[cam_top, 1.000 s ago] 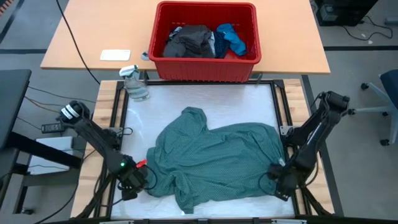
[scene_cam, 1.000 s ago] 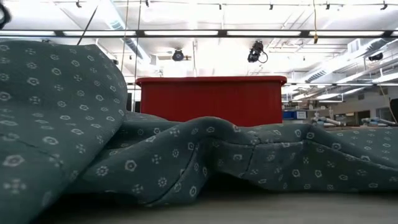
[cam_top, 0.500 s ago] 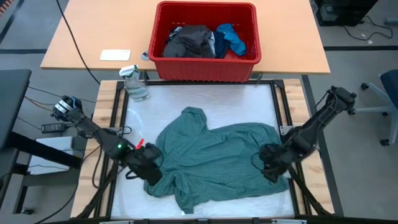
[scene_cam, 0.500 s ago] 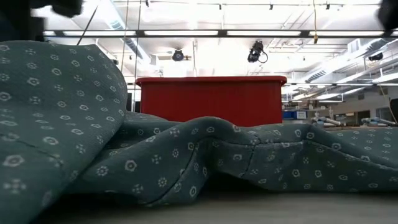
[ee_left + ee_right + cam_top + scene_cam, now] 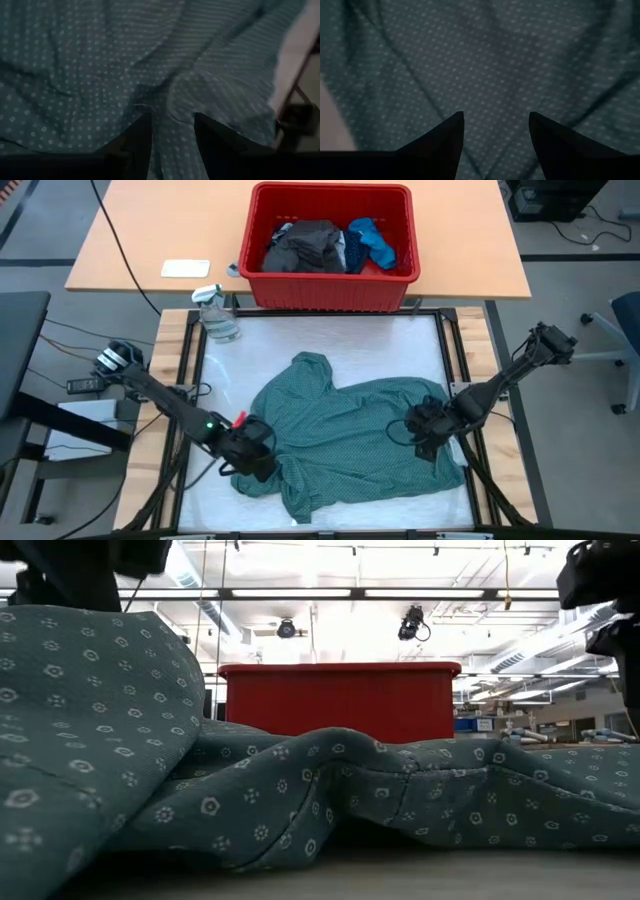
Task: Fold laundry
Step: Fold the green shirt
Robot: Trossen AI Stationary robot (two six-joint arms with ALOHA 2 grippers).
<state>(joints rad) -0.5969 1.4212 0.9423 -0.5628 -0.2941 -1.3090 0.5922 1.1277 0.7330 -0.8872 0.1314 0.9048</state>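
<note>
The large teal-green shirt (image 5: 345,435) lay crumpled across the middle of the white work surface (image 5: 330,340), its patterned cloth filling the foreground of the low view. The left gripper (image 5: 262,463) was over the shirt's left edge, fingers (image 5: 140,135) spread apart with a fold of cloth showing between them. The right gripper (image 5: 415,435) sat over the shirt's right side, fingers (image 5: 451,132) wide apart above the fabric and gripping nothing.

Behind the work surface, on the wooden table (image 5: 130,240), stood the red plastic bin (image 5: 400,285) holding the dark grey piece (image 5: 305,245) and the small bright blue piece (image 5: 375,240). A clear spray bottle (image 5: 217,315) stood near the surface's far left corner. Ceiling lights (image 5: 300,593) ran across the room beyond.

A second before, both grippers had been at the shirt's left and right edges; both had since moved inward over it.
</note>
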